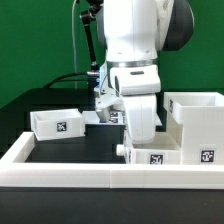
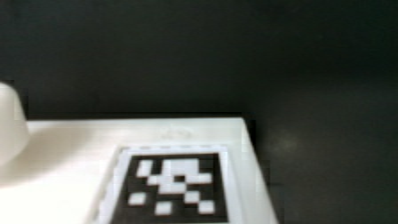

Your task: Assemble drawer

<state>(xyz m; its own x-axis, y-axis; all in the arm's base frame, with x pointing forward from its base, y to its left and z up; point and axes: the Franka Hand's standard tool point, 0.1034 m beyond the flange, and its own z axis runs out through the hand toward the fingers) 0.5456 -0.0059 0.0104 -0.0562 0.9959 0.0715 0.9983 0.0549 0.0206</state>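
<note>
The tall white drawer housing (image 1: 196,122) stands at the exterior view's right. One small open-top tray (image 1: 57,122) sits on the black table at the left. The second tray (image 1: 152,153), with a tag on its front, sits by the front wall, against the housing. My gripper (image 1: 143,138) hangs straight down right over this tray, and its fingertips are hidden behind the hand and the tray. In the wrist view a white tagged surface (image 2: 175,180) lies close below the camera. No fingers show there.
A low white wall (image 1: 70,168) borders the table's front and left. The marker board (image 1: 110,117) lies behind my arm. Black cables (image 1: 70,78) hang at the back. A rounded white shape (image 2: 9,130) shows at the wrist view's edge.
</note>
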